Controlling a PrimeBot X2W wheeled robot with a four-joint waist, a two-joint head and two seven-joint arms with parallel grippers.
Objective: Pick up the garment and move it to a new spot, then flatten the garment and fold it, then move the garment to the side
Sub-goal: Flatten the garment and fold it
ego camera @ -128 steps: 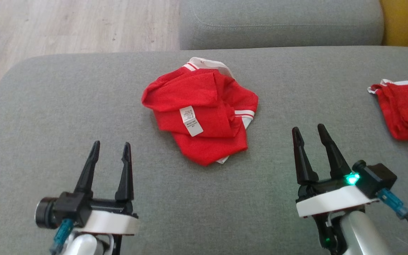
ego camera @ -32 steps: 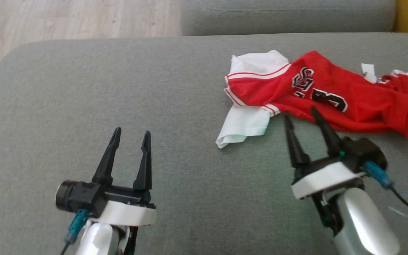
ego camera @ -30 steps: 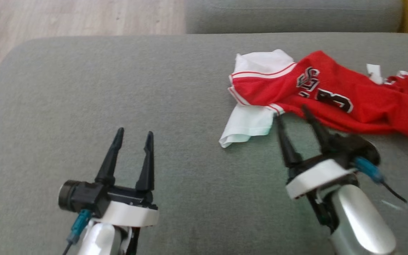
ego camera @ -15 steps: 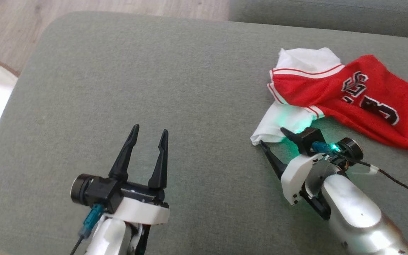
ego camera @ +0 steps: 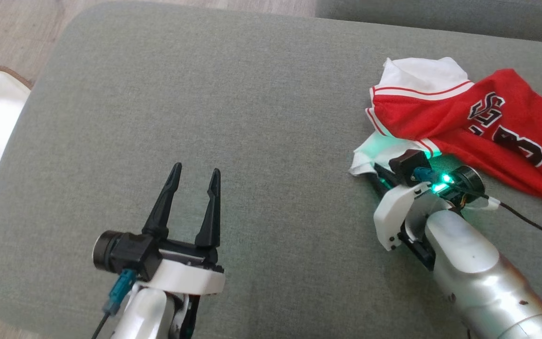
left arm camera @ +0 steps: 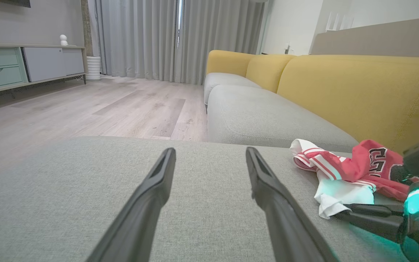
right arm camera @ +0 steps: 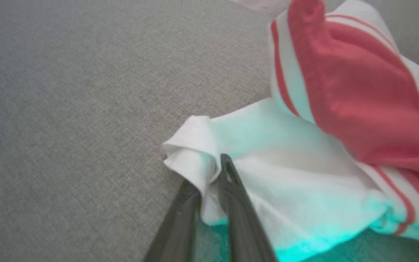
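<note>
Red-and-white jersey (ego camera: 445,117) with black lettering lies crumpled at the far right of the grey sofa cushion (ego camera: 252,94), its white corner pointing toward the middle of the seat. The right gripper (right arm camera: 209,173) lies low on the cushion at that corner, and in its wrist view the two dark fingers are drawn close together with a fold of the white fabric pinched between them; one fingertip is hidden under the cloth. A green light on that wrist tints the white fabric. The left gripper (ego camera: 195,168) hangs over bare cushion at the lower left, well apart from the jersey, its fingers spread and holding nothing. Beyond the cushion are a wooden floor (ego camera: 7,28) and, in the left wrist view, a yellow backrest (left arm camera: 340,87).
</note>
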